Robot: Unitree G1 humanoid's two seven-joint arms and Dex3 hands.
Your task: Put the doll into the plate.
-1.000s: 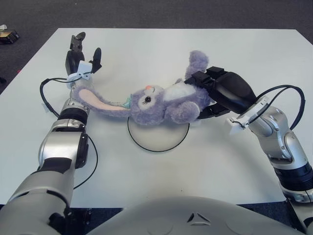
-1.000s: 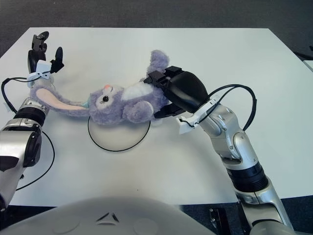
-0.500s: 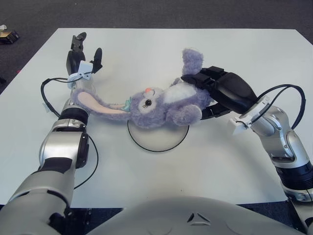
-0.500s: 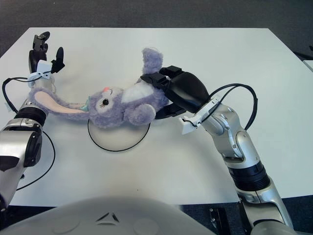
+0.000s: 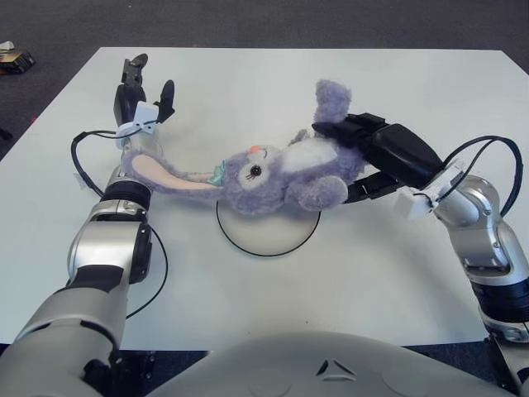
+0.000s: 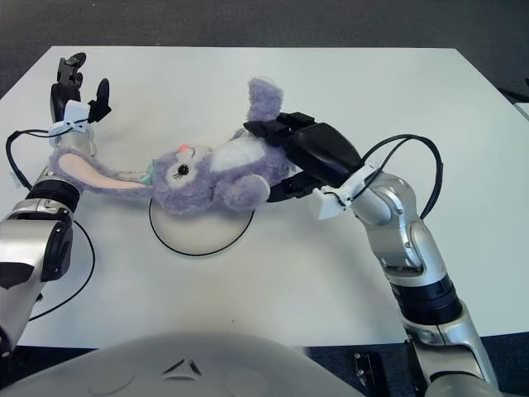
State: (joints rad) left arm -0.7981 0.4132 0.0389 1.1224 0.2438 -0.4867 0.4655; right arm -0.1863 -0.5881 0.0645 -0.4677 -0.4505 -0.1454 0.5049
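A white table (image 5: 273,306) fills the view — dark grey carpet floor (image 5: 273,21) lies beyond it.

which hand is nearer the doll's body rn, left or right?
Right. The right hand is clamped around the doll at its torso, to the right of the plate. The left hand sits open at the table's far-left, beyond the tip of the doll's long ear.
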